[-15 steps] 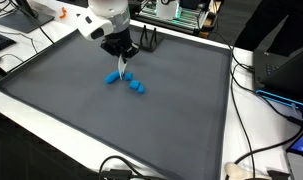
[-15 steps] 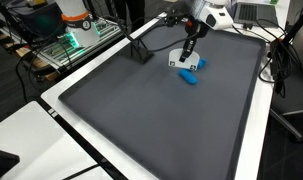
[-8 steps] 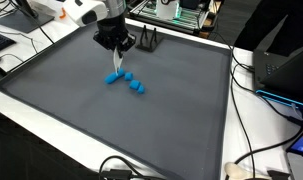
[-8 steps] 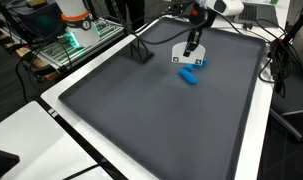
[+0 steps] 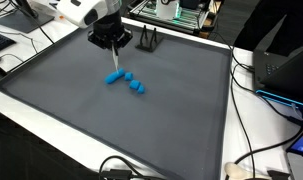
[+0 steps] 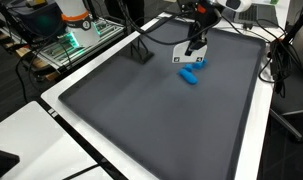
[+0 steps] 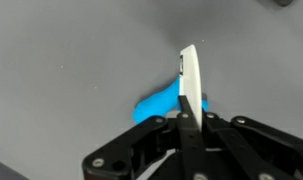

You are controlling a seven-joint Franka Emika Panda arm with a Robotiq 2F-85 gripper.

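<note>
White plate (image 7: 190, 80), thin and flat with a black marking at its edge, is pinched at one end by the claw (image 7: 190, 116). The fingers are pressed together on it, and the rest of the plate juts straight out past the fingertips.

In an exterior view the plate (image 5: 114, 66) hangs down from the claw (image 5: 111, 48) over the left rear part of the grey mat (image 5: 71, 110) that covers the worktop (image 5: 259, 125). Its lower end meets the leftmost of the blue pieces (image 5: 113, 78); whether it touches that piece or the mat cannot be told. To the right, more blue pieces lie in a short row slanting toward the mat's middle, clear of the claw. Further right and farther back, near the mat's far edge, is a small black stand (image 5: 147, 40), well apart from the plate.

Only the wrist view shows the pinch up close, with the plate clamped dead centre between the fingers. There, one of the blue pieces (image 7: 156, 105) sits on the mat just left of the plate and is partly hidden behind it; a bit of another shows just right of the plate, and a dark bit, most likely of the stand, shows at the top right edge.

Both exterior views show most of the mat. In an exterior view from the opposite side, the black stand (image 6: 141, 50) is left of the claw (image 6: 194, 45), and the blue pieces (image 6: 191, 76) merge into one small cluster right under the plate.
</note>
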